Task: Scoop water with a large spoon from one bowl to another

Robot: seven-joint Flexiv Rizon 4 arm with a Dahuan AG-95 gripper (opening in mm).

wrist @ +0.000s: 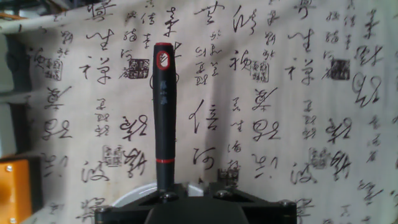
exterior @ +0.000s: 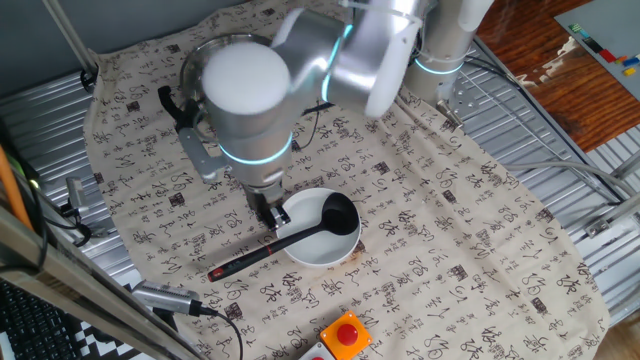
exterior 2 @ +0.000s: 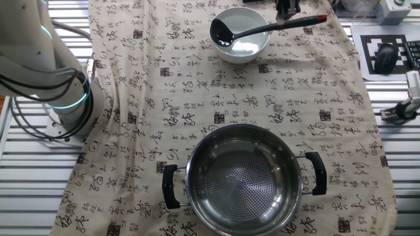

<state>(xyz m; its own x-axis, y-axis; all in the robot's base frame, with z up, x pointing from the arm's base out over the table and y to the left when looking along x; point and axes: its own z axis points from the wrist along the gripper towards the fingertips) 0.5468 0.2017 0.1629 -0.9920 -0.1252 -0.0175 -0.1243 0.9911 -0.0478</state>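
1. Now the gripper (exterior: pixel 272 214) stands over the black ladle (exterior: pixel 290 236), its fingers above the thin handle just beside the white bowl (exterior: pixel 322 245)
2. Its deep round cup rests inside that smooth, glossy bowl, the red-tipped handle lying over the rim
3. Well apart from the white bowl sits the shiny steel bowl (exterior 2: pixel 243 180) with black side handles, on a cloth (exterior 2: pixel 197 105) printed with characters

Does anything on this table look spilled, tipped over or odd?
Nothing stands out. The ladle rests with its cup in the white bowl, the steel bowl sits upright, and no wet patch shows on the cloth.
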